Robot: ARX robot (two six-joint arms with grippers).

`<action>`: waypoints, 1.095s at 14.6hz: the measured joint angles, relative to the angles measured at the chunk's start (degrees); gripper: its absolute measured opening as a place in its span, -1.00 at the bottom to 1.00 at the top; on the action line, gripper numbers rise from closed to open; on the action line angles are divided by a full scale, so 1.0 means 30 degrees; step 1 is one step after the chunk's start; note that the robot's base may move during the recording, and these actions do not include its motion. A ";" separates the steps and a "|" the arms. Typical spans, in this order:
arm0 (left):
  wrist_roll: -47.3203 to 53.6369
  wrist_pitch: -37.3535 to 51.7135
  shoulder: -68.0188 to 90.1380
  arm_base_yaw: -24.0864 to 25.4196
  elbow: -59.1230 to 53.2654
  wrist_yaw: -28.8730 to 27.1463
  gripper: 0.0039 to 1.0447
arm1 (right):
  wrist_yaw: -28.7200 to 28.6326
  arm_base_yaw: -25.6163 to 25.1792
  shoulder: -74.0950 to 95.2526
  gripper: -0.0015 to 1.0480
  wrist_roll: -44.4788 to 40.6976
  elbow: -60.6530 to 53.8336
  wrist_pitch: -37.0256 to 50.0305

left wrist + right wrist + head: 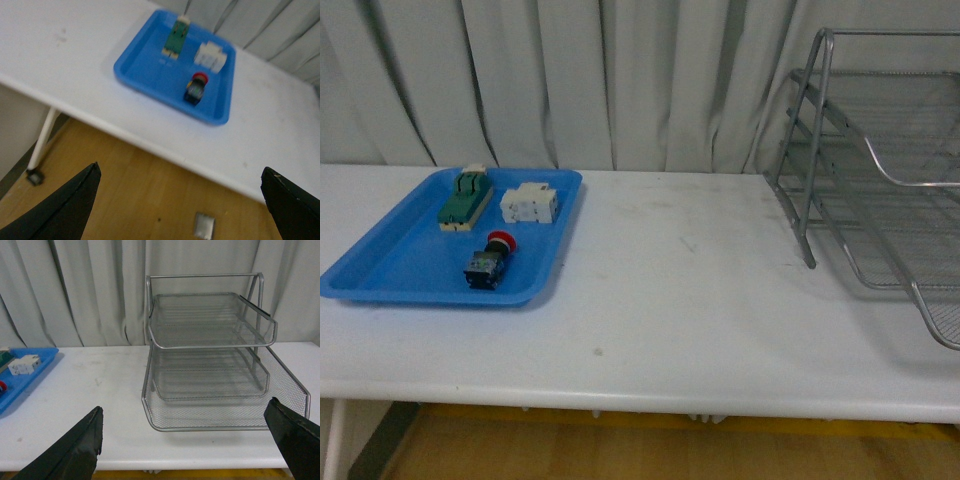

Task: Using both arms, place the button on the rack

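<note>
The work surface is a white table (700, 300), faintly scuffed toward the middle and carrying a small dark speck (598, 351) near its front edge. Pleated pale grey curtain (620, 80) closes off the whole back of the scene. Below the table edge lies wooden flooring (150, 200) with a small grey metal plate (204, 225) set in it, and one white table leg (42, 137) ends in a dark foot. A blue tray (410, 270) sits on the table's left part. In it the button (490, 262) lies on its side near the tray's front wall, red cap toward the curtain, apart from the other parts. Behind it are a green-topped switch block (466, 198) and, just beside that, a white block (529, 204). The rack (210, 365), a silver two-tier wire-mesh unit, stands on the table's right part, well apart from the tray. The left gripper (180, 170) hovers off the table's front edge over the floor, jaws spread wide with nothing between them. The right gripper (185, 407) faces the rack's open front, jaws likewise spread wide and holding nothing.
</note>
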 joint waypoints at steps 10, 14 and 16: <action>0.4000 0.6105 2.8035 -0.0867 1.7143 0.2280 0.88 | 0.0000 0.0000 0.0000 0.87 0.0007 0.0000 0.0007; 0.6892 0.4175 3.2348 -0.1421 2.0742 0.2492 0.88 | 0.0007 0.0000 0.0000 0.87 0.0000 0.0000 0.0007; 0.7606 0.3723 3.3376 -0.1304 2.1427 0.1974 0.88 | 0.0000 0.0000 0.0000 0.87 0.0007 0.0000 0.0007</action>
